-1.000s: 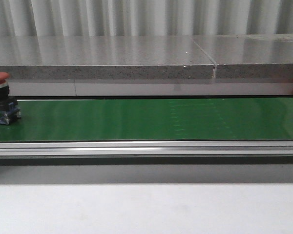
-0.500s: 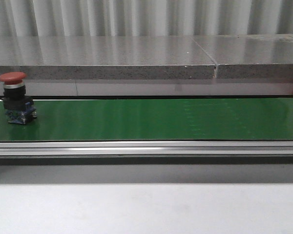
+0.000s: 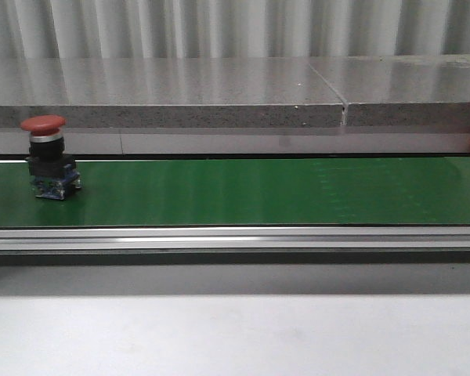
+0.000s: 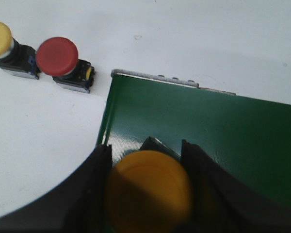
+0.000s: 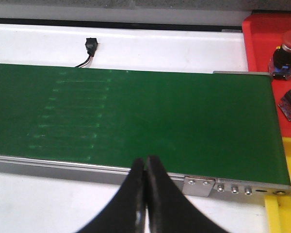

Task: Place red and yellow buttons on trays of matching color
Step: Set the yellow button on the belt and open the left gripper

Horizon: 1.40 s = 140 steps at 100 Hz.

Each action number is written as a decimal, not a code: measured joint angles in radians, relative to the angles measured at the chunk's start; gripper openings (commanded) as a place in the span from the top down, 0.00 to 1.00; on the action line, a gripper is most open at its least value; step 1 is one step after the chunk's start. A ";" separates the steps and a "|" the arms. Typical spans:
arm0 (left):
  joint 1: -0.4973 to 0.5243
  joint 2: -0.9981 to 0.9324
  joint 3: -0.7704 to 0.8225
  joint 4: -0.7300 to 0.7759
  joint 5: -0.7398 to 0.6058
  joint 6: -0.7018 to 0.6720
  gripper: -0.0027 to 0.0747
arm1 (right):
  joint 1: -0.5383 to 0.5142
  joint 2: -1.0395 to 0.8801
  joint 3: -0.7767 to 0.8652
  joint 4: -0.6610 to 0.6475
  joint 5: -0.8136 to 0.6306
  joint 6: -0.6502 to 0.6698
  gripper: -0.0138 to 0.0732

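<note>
A red mushroom-head push button stood near the green conveyor belt's left end; only wrist views showed the left gripper clamping a yellow-capped button, the right gripper closed empty

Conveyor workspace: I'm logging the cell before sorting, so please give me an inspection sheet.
Surface: green belt, white table in front.
Job's things: red button upright on belt at left; red tray holds another red button; yellow button and red button on the table.
Clutter: nothing seen.
Grippers: left pincer shut on yellow-capped button; right pincer shut, empty.
Cables: small black plug behind belt.
Surroundings: grey stone ledge.
</note>
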 measured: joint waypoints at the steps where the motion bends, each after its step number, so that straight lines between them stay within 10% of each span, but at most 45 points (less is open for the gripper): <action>1: 0.000 0.000 0.002 0.000 0.000 0.000 0.99 | 0.000 0.000 0.000 0.000 0.000 0.000 0.92; 40: 0.000 0.000 0.054 -0.011 -0.030 0.000 0.94 | 0.000 0.000 0.000 0.000 0.000 0.000 0.92; 79: 0.000 0.000 0.058 -0.011 -0.019 0.000 0.18 | 0.000 0.000 0.000 0.000 0.000 0.000 0.92; 140: -0.094 -0.144 0.021 -0.073 -0.042 0.092 0.18 | 0.000 0.000 0.000 0.000 0.000 0.000 0.92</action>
